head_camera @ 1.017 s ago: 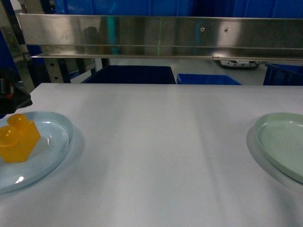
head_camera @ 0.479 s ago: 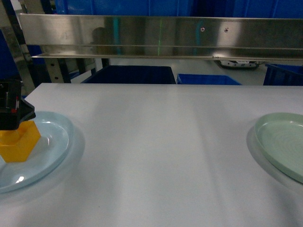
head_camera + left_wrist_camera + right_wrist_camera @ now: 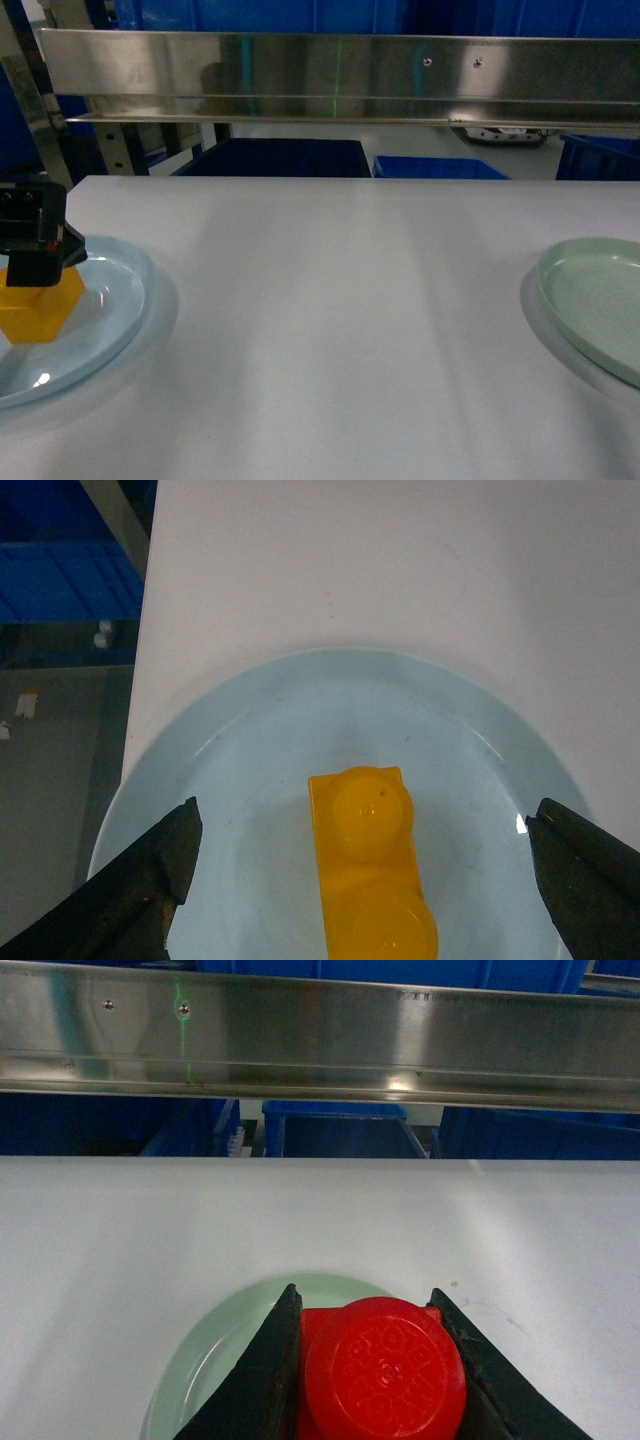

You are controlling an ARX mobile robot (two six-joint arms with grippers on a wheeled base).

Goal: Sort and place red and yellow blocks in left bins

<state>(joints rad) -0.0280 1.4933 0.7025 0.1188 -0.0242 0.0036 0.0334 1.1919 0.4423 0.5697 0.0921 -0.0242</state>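
The translucent orange-yellow studded plastic brick [image 3: 372, 870] is sitting on the shallow round pale blue plate [image 3: 240, 770], lower centre of the left wrist view and far left in the head view, where it's half hidden behind the black left gripper [image 3: 36, 258]. That gripper is being held right over the brick with its jaws spread wide, one finger at each bottom corner of the wrist view, nothing pinched. Looks like the grab is being lined up, not made.

The small solid red block [image 3: 384, 1370] is being clamped between the two black fingers of the right gripper [image 3: 384, 1380], bottom centre of the right wrist view, above the pale green round plate [image 3: 215, 1360]. Whether it's lifted clear of the plate can't be told.

Deep bright-blue plastic crates [image 3: 272, 158] are showing past the far edge of the white table [image 3: 340, 300], upper middle of the head view, under a steel rail [image 3: 340, 75].

What could go wrong: the brick is glossy and the plate is slick, so a slightly off-centre close could probably skid or twist it, or drag the plate toward the nearby table edge. The red block is being pinched on rounded sides, so it might squirt out during the carry.
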